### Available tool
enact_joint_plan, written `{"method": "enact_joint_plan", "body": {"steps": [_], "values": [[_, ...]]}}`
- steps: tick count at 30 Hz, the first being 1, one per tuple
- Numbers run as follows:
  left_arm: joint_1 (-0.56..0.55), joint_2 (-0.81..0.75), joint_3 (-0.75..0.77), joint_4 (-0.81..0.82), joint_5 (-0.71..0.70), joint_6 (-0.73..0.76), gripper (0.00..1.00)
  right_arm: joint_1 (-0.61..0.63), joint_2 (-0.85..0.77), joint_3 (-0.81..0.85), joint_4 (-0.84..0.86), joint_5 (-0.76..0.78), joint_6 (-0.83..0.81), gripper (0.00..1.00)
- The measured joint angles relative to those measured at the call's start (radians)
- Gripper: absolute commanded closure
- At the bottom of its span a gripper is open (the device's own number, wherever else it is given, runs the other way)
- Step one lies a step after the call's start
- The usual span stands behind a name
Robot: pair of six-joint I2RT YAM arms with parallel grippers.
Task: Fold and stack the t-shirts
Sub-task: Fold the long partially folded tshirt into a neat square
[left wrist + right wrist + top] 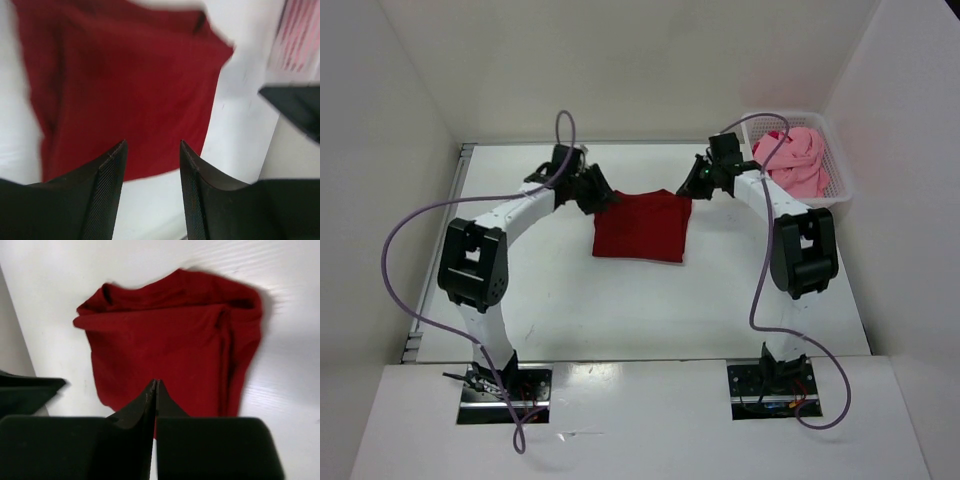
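Left pincer [152,144] agape above dark red shirt [125,85], edges blurry

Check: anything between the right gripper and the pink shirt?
Only the basket wall and the arm's own purple cable, looping over the basket's edge nearest the shut right gripper. The pink shirt lies heaped inside.

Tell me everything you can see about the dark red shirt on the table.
The dark red shirt is soft cloth, folded into a rough rectangle with creases and a thicker fold along one side. It lies flat on the white table, toward the far middle. The left fingers, open, and right fingers, shut, sit by its far corners, holding no cloth.
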Motion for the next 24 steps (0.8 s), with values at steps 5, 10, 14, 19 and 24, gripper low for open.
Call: {"method": "enact_joint_plan", "body": {"steps": [5,10,14,19,24], "values": [[-0.089,0.035,-0.124,0.04,0.037,0.023,0.48,0.056,0.048,-0.014,0.048,-0.048,0.001,0.99],[-0.07,0.053,-0.257,0.057,0.06,0.016,0.46,0.063,0.241,0.111,0.045,-0.085,-0.004,1.0],[-0.079,0.008,-0.301,0.088,0.076,0.015,0.42,0.062,0.376,0.22,0.044,-0.097,-0.005,1.0],[-0.097,-0.071,-0.352,0.066,0.093,0.008,0.26,0.062,0.414,0.279,0.04,-0.134,0.002,0.98],[-0.059,-0.187,-0.361,0.054,0.093,-0.003,0.2,0.062,0.4,0.289,0.024,-0.149,-0.003,0.73]]}}
